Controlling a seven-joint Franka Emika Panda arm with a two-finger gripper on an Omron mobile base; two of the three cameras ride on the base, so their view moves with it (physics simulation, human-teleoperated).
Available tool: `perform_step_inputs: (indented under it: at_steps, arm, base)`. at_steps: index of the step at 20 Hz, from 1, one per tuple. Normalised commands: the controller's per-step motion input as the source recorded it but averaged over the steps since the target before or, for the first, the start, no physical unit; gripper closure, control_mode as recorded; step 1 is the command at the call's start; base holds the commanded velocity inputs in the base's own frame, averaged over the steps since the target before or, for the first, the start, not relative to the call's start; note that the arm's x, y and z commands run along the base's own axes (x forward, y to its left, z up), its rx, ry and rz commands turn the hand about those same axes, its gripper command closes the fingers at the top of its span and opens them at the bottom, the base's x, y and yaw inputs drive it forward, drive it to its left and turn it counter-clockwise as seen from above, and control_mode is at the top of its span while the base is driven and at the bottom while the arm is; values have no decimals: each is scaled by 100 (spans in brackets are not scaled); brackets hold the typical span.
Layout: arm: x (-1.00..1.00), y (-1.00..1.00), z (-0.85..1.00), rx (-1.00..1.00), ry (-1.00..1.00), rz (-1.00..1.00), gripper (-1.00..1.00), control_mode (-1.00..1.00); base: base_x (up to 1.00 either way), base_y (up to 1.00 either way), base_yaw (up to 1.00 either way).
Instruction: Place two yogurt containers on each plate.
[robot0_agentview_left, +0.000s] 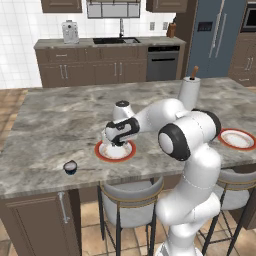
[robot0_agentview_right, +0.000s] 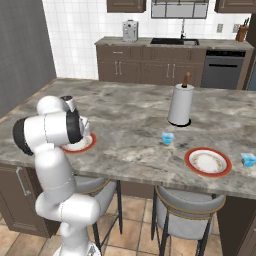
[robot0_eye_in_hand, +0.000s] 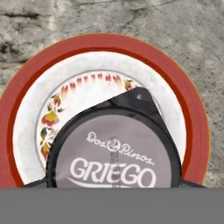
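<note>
1. Gripper (robot0_agentview_left: 116, 145) narrowed around a dark yogurt cup (robot0_eye_in_hand: 114, 146), directly above the near plate (robot0_eye_in_hand: 192, 113).
2. Second dark cup (robot0_agentview_left: 70, 167) left of that plate.
3. Two light blue cups (robot0_agentview_right: 167, 138) (robot0_agentview_right: 248, 159) flanking the far plate (robot0_agentview_right: 208, 162).

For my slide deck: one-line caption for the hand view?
Dark Griego yogurt cup held in the tool just above a red-rimmed floral plate.
</note>
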Motion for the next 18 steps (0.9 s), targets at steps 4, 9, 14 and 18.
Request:
perform_step_inputs:
  at_steps: [4, 9, 14, 18]
  arm:
    - [9, -3, -24, 0, 6, -4, 100, -100]
    - [2, -8, -35, 0, 4, -5, 100, -100]
    - [8, -8, -25, 0, 2, -5, 100, -100]
    - [3, -2, -5, 0, 1, -2, 100, -100]
  base:
    - [0, 0, 0]
    - [0, 0, 0]
    - [0, 0, 0]
    - [0, 0, 0]
